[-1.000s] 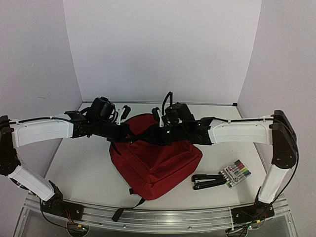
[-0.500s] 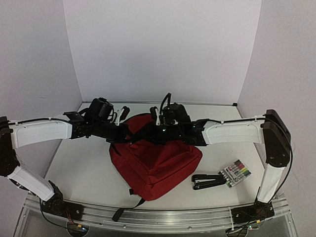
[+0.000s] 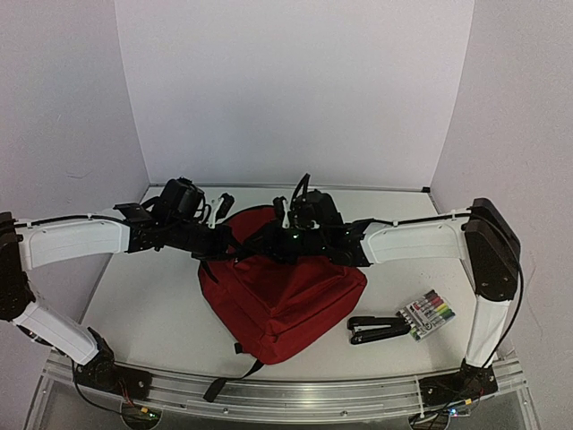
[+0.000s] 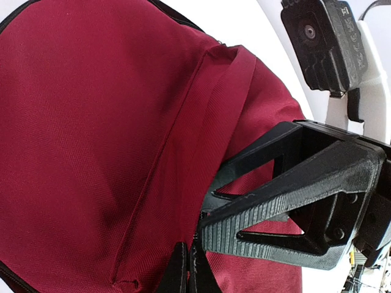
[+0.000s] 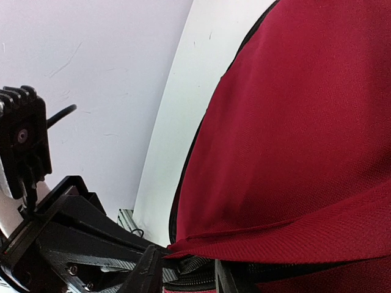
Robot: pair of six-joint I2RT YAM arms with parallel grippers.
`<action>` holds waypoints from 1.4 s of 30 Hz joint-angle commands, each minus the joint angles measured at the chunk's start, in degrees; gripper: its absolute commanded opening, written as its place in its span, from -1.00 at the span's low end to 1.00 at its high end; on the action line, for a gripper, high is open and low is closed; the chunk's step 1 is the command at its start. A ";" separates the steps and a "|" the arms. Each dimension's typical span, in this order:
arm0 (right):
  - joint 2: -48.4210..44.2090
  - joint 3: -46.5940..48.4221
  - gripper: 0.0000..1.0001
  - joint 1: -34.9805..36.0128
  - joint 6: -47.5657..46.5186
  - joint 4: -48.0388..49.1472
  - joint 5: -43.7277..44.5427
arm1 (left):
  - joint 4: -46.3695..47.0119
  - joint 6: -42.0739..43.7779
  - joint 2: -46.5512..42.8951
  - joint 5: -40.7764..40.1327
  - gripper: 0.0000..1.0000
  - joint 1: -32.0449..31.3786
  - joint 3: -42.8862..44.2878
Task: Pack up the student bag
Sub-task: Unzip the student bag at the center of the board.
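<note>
Student bag, dark red, lying flat at the centre of the table, with both arms meeting over its 12 o'clock edge. Over the last second the right arm's elbow has swung in from the 3 o'clock side toward the middle. This carried the right gripper slightly toward 9 o'clock along that edge. The left arm, the bag, the stapler and the marker pack have not shifted. The left gripper has its fingers pressed together against the red fabric beside a seam; whether a fold is nipped between them cannot be told. The right gripper's fingers stand part-way closed, with a black ribbed band at the bag's edge between them, not pinched. The sideways creep reads as an attempt to work the top edge open while the other arm steadies the cloth. No opening shows in any view, and the stapler and markers lie at the bag's 4 o'clock, so packing proper has not begun.
</note>
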 commanded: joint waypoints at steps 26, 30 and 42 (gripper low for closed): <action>1.40 0.34 -0.89 -0.05 4.25 8.43 -5.04 | 2.61 -0.64 -2.63 2.24 -1.00 0.16 -0.22; 0.03 -1.26 -1.00 -0.03 3.81 8.64 -3.36 | 1.04 -0.61 -3.55 0.75 -0.81 0.12 -0.08; -7.17 -6.57 -1.00 -0.08 0.34 8.61 1.49 | -4.20 2.73 -6.96 -0.16 -0.07 0.08 -3.74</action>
